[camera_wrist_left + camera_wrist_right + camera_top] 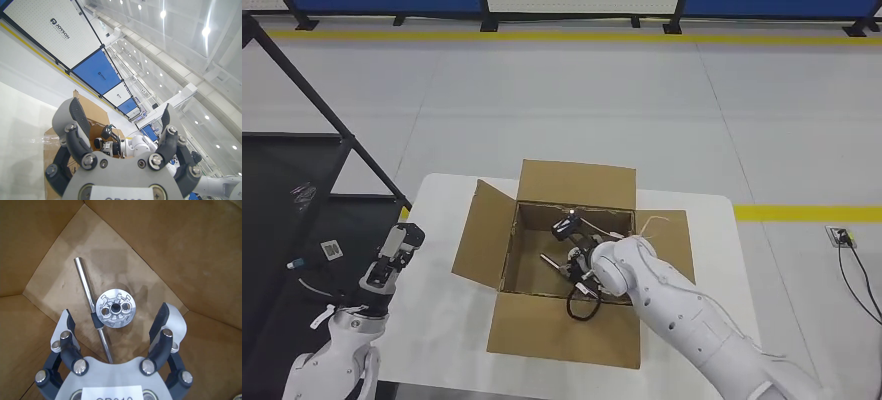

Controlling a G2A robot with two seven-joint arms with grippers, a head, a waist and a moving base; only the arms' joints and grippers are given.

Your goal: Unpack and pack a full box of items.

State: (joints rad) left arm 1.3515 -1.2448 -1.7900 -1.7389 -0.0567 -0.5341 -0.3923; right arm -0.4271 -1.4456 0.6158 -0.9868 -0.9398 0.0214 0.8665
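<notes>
While the disc (115,310) faces up, the rod (86,285) lies flat beside it.

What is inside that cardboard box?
A metal rod and a round metal disc lie side by side on the cardboard box floor, under the open right gripper. Its arm hides some floor from above.

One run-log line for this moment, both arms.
right pincer: open, in box, over metal disc | metal rod: lying beside disc on box floor | left pincer: open, outside box
</notes>
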